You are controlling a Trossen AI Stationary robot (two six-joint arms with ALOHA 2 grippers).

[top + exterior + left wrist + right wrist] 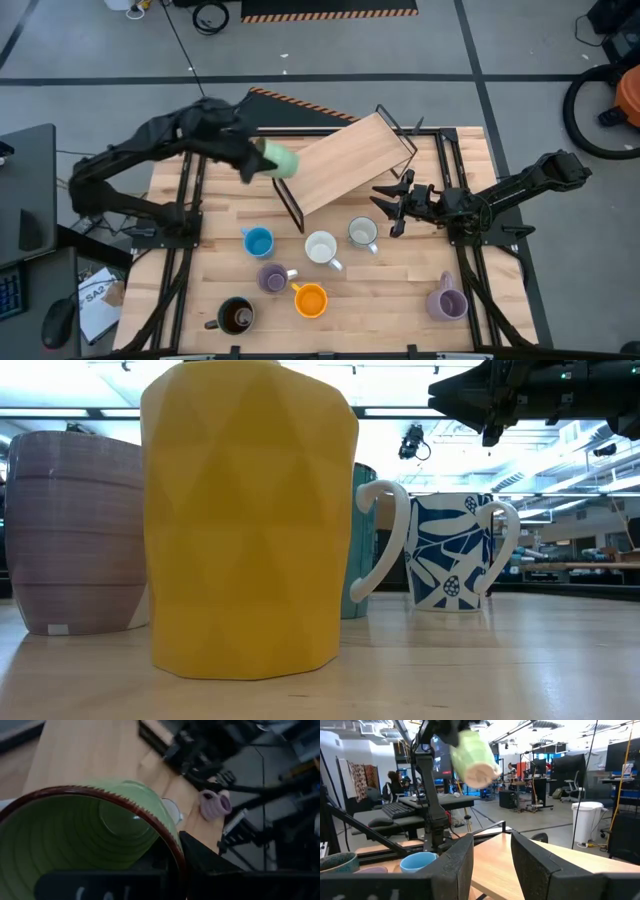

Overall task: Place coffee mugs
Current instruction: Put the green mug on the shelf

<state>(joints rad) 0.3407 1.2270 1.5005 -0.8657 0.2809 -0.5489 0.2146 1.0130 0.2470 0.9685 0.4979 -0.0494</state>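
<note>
From where the table-level camera sits, the orange mug [248, 520] fills about a third of the picture and hides some of what is behind it; most of a lavender mug [72, 530] shows to one side, and a white handle [378, 540] and a blue-patterned mug [452, 550] to the other.

Seen from above, going left to right: the left gripper [258, 160] is up over the table's back left part, just beside the low end of the tilted wooden rack [345, 160], pinching the green mug [278, 161] by its rim. The mug lies on its side in the air, and its mouth fills about the left half of the left wrist view, with the black fingers showing along the bottom.

On the table in front of the rack stand the blue mug [258, 241], the dark mug [236, 316], a second lavender mug [273, 277], the white mug [321, 247] and the pale grey mug [362, 233]. Another lavender mug [447, 299] stands well apart at the front right.

The right gripper [392, 207] hangs just right of the grey mug, fingers [540, 857] partly spread, holding nothing.
</note>
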